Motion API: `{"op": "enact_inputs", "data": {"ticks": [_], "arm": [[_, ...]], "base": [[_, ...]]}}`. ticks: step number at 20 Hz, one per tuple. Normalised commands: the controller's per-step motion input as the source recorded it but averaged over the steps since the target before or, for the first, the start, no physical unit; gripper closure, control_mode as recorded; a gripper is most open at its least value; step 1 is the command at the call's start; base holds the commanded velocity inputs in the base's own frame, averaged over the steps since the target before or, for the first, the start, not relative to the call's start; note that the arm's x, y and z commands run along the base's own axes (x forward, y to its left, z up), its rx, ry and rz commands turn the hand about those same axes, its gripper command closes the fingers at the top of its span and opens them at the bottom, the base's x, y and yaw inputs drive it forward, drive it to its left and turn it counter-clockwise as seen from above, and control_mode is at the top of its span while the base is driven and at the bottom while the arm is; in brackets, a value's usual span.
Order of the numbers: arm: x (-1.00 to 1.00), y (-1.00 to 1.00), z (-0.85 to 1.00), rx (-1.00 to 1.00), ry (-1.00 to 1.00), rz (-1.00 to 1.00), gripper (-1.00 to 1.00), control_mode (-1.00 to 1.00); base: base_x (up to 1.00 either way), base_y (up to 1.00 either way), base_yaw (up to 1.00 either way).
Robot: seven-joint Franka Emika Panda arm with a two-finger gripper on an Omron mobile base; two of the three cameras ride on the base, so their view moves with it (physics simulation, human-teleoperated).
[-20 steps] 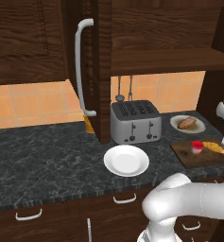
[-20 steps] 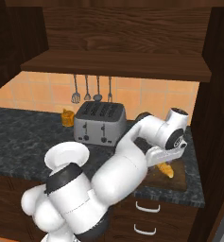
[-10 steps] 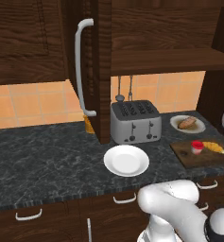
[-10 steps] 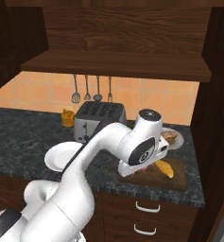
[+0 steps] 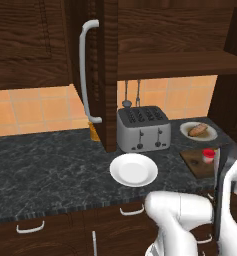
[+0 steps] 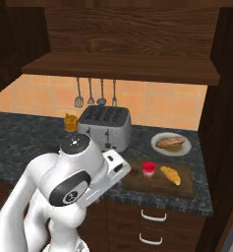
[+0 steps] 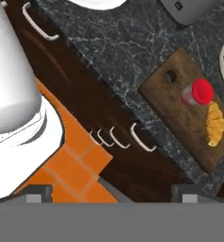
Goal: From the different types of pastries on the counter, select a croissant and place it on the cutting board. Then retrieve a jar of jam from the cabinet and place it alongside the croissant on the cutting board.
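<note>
Closest to the cameras is the white arm, folded low in front of the counter (image 6: 19, 142). In the hand view only the two dark finger tips (image 7: 38, 193) rise at the bottom edge, wide apart and with nothing between them, so the gripper (image 7: 111, 194) stands open and holds nothing; it looks down on the orange floor and the drawer fronts with their short white handles (image 7: 142, 138).

Just behind the counter's front edge lies the cutting board (image 6: 160, 182). On it stands the jar of jam (image 6: 148, 169) with its red lid, and just beside it lies the croissant (image 6: 170, 174) — the two are near each other, and the hand view shows them almost touching. The left base view shows the jar toward the board's back edge, but there the arm covers the croissant.

To the left of the board, in the left base view, sits an empty white plate (image 5: 134, 170). Farther back stands the silver toaster (image 5: 142, 128), and to its right a second white plate (image 6: 170, 144) with the longer brownish pastry (image 6: 170, 142).

At the far wall hang utensils (image 6: 90, 93) over orange tiles — the right base view shows four. A small orange jar (image 6: 70, 122) stands left of the toaster. The cabinet (image 5: 104, 60) with its tall white handle (image 5: 85, 70) shows in the left base view, its door open edge-on
</note>
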Motion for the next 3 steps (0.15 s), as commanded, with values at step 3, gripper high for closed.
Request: {"op": "enact_inputs", "data": {"ticks": [3], "arm": [[-1.00,1.00,0.28,-0.20,-0.09,0.06,-1.00,-1.00]], "base": [[0.00,0.00,0.00]]}}
